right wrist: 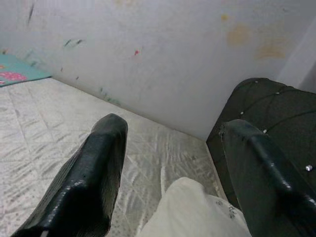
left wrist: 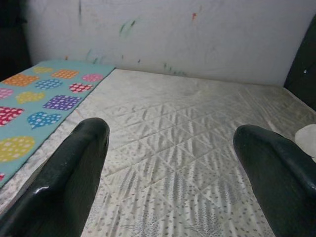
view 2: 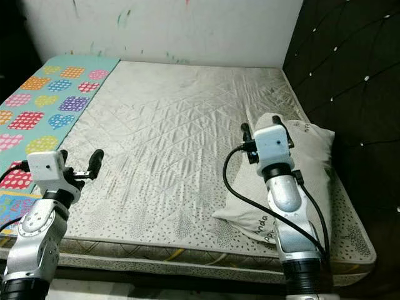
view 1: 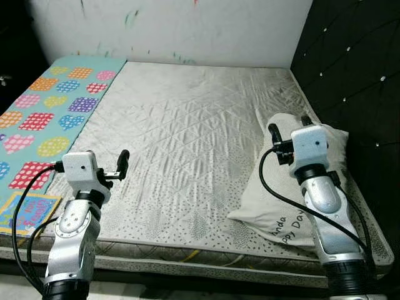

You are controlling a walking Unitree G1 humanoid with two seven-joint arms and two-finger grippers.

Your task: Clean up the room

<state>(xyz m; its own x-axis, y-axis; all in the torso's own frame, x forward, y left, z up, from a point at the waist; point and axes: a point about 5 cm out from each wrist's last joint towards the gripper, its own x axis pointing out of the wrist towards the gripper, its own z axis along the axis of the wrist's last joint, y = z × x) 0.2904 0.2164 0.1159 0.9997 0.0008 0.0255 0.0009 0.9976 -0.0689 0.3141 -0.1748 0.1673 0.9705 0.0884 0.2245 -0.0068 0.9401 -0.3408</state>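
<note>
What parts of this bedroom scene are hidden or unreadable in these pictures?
- Writing on the pillow: the right arm covers part of it in both eye views.
- The pillow's far side: the right claw blocks it in the right wrist view.
- Colourful sheet: cut off by the left edge of the eye views.
- Floor beside the mattress: too dark.

Mattress (view 1: 187, 144): quilted cloth, matt, grey-white, fine dotted print toward front edge. Pillow (view 1: 275, 206) at right edge: soft creased cloth, matt, printed lettering. Mat (view 1: 50, 112) along left edge: smooth, teal, coloured dotted hearts. Headboard (view 1: 356, 69): black tufted padding, shiny studs. Wall (view 1: 187, 28): matt paint, scuffed, colour smears. Left gripper (left wrist: 173, 163) fingers: black, glossy plastic.
</note>
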